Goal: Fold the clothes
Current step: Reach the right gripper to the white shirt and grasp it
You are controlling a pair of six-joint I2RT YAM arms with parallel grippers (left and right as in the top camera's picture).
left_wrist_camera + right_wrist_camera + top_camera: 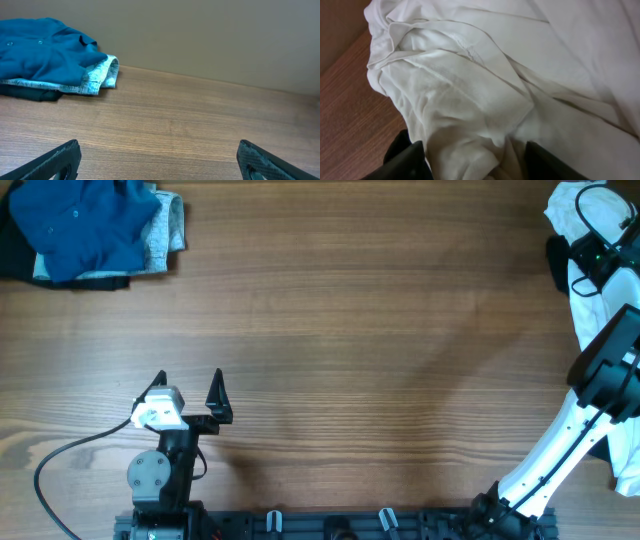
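- Wood-grain table (380, 330) fills the overhead view; every place below is given against this table.
- Blue garment (85, 225) sits bunched at the table's far left corner, on top of the pile.
- Grey garment (170, 225) pokes out from under the blue one, on the side toward the table's middle.
- Black garment (15, 255) is at the bottom of the same pile, by the table's left edge.
- White T-shirt (575, 210) lies crumpled at the table's far right corner, well apart from the pile; no lettering shows.
- Left gripper (189, 374) is over bare wood near the table's near left edge, jaws wide apart, nothing between them. Its 2 fingers (55, 162) frame empty tabletop in the left wrist view.
- Right gripper (475, 160) is down on the T-shirt at the table's right edge. Its 2 dark fingers (407, 160) stand apart with a bunched fold of white cloth between them; cannot tell if the fold is pinched.
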